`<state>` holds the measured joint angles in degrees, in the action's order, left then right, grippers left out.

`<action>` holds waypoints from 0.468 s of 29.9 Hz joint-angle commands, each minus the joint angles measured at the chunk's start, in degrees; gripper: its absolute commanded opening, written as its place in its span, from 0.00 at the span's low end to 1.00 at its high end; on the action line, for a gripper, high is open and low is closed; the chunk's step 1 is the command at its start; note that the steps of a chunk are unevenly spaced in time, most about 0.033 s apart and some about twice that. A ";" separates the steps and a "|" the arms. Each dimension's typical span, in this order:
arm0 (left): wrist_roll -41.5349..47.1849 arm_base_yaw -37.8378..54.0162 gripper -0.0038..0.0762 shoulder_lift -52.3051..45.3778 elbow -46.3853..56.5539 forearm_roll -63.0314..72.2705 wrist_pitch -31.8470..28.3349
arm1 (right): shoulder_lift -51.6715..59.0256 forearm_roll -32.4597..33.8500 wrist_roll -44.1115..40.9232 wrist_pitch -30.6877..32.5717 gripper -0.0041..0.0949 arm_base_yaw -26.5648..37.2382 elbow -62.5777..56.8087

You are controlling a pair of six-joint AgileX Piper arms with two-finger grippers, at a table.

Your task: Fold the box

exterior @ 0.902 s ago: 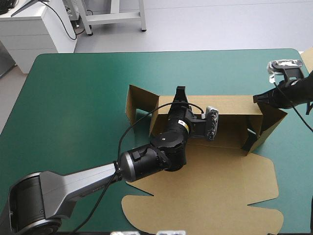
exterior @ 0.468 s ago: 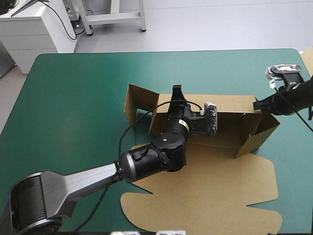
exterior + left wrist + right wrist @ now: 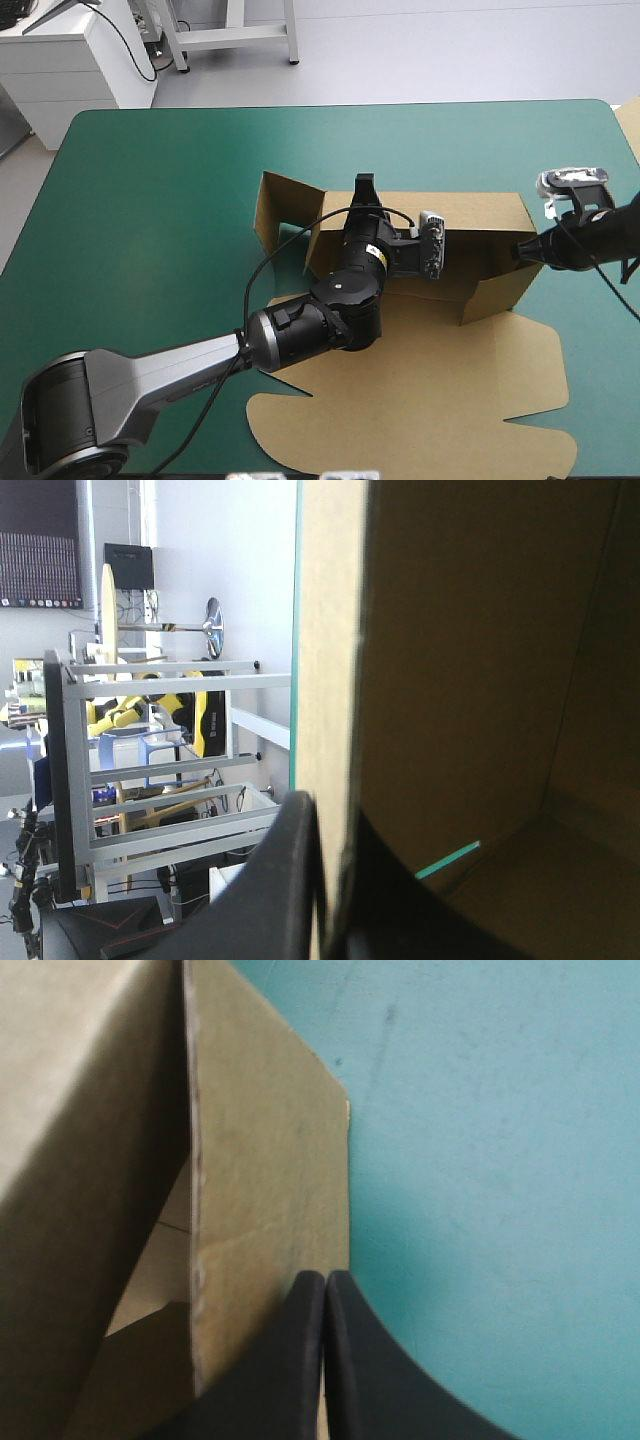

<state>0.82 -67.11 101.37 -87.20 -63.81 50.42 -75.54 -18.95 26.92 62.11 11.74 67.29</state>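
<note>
The brown box lies mid-table with its lid flat toward the front edge. Its back wall stands raised, and a left end flap stands up. My left gripper is shut on the top of the back wall. In the left wrist view the board's edge runs between the black fingers. My right gripper is shut, its tip against the right end flap, which is swung inward. The right wrist view shows the gripper touching that flap.
The teal-green cover stretches wide to the left of the box. A strip of it lies on the right gripper's outer side. A piece of pale brown board shows at the table's far right edge.
My right gripper has moved toward the front and slightly left, pushing the right end flap inward from its splayed-out stance. The left gripper has kept its hold on the back wall.
</note>
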 commanded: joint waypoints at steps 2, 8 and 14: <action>-0.82 -0.93 0.04 -1.97 -1.12 0.66 -2.35 | 7.52 -5.09 3.25 -8.42 0.02 0.10 -5.18; -0.82 -0.93 0.04 -0.41 -1.12 0.66 -2.47 | 13.46 -5.25 4.30 -14.85 0.02 0.10 -11.11; -0.82 -0.93 0.04 1.62 -1.02 0.03 -4.61 | 14.93 -9.34 11.77 -20.99 0.02 0.10 -17.02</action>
<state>-0.57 -67.11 104.15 -87.20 -66.29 50.20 -61.81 -24.10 34.49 44.99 11.74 50.90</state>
